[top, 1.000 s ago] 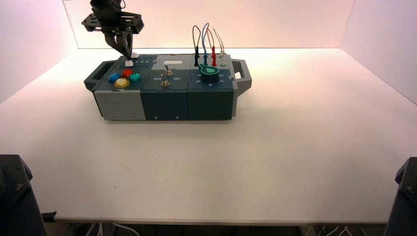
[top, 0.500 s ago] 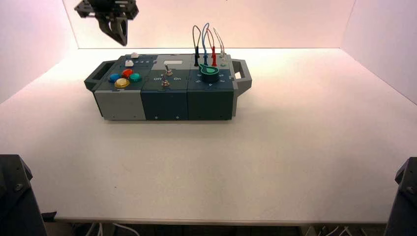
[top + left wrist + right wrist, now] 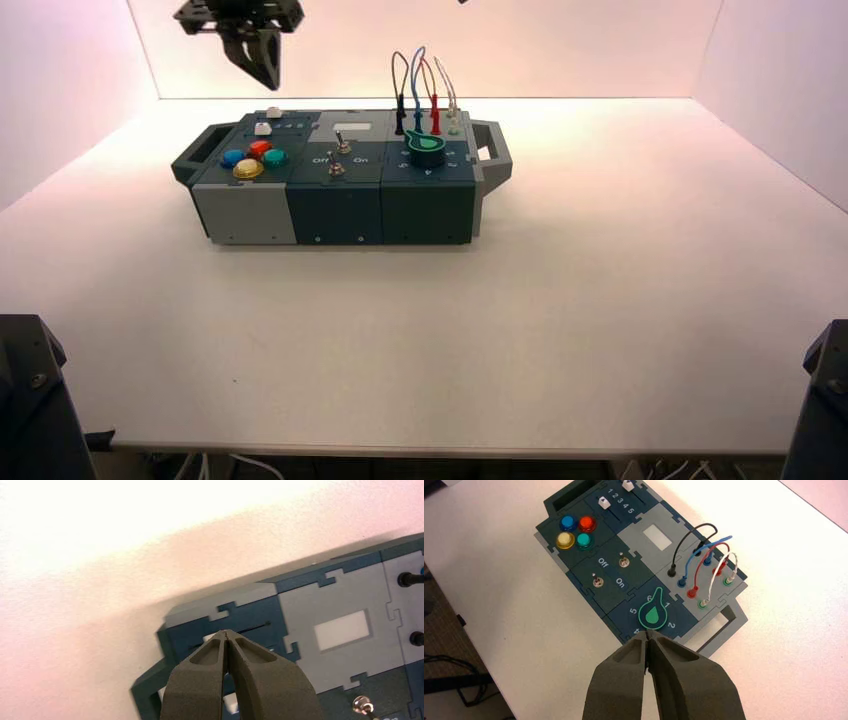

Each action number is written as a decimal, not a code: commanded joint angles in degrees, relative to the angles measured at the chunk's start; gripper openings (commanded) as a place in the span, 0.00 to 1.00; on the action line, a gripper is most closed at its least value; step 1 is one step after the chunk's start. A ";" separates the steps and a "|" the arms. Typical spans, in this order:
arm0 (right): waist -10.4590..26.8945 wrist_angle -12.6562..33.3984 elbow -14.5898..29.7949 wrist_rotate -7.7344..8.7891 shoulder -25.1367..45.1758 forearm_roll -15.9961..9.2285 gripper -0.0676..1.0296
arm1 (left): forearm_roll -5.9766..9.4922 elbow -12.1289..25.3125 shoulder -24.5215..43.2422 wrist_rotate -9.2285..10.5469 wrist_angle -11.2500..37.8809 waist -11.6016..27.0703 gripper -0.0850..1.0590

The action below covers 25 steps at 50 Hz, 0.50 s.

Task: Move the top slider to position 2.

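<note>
The left gripper (image 3: 262, 62) hung in the air above the far left corner of the box (image 3: 340, 205), its fingers (image 3: 200, 680) pressed together with nothing between them. Below it and a little nearer the robot sat the top slider (image 3: 273, 113), a small white block in the rear track of the box's left section, clear of the gripper. Seen from the right wrist, this slider (image 3: 627, 485) stood about level with the printed 2 in the row of numbers 1 to 5. The second slider (image 3: 263, 128) lay just in front of it, farther from the gripper, with four round buttons (image 3: 253, 158) in blue, red, yellow and teal nearer still.

The right gripper (image 3: 647, 640) was held high above the box, over the edge by the green knob (image 3: 653, 615), its fingers likewise closed on nothing. The looped wires (image 3: 704, 565) and two toggle switches (image 3: 610, 570) lay beyond it.

The box stood on a plain white counter (image 3: 560, 330), toward its far left part, below the left gripper. White walls (image 3: 770, 80) enclosed the counter at the back and both sides, washed in a faint pink light.
</note>
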State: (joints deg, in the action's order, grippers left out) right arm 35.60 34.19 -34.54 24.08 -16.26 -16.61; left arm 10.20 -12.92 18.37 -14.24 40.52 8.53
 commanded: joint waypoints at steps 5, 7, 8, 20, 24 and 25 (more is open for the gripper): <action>0.26 -0.26 0.70 0.26 -0.79 -0.18 0.04 | 0.18 1.49 -0.53 0.62 0.09 0.26 0.05; 0.26 -0.18 0.62 0.26 -0.79 -0.18 0.04 | 0.09 1.49 -0.35 0.62 0.00 0.26 0.05; 0.26 -0.18 0.62 0.26 -0.79 -0.18 0.04 | 0.09 1.49 -0.26 0.62 0.00 0.26 0.05; 0.26 -0.26 0.62 0.26 -0.88 -0.18 0.04 | 0.00 1.58 0.35 0.62 0.09 0.26 0.05; 0.26 -0.18 0.62 0.26 -0.88 -0.18 0.04 | 0.00 1.58 0.79 0.62 0.18 0.26 0.05; 0.26 -0.18 0.62 0.26 -0.88 -0.18 0.04 | 0.00 1.49 0.88 0.62 0.18 0.26 0.05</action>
State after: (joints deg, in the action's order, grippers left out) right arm 35.60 34.28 -34.63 24.08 -16.26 -16.61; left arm 10.20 -12.74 20.30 -13.80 40.87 8.70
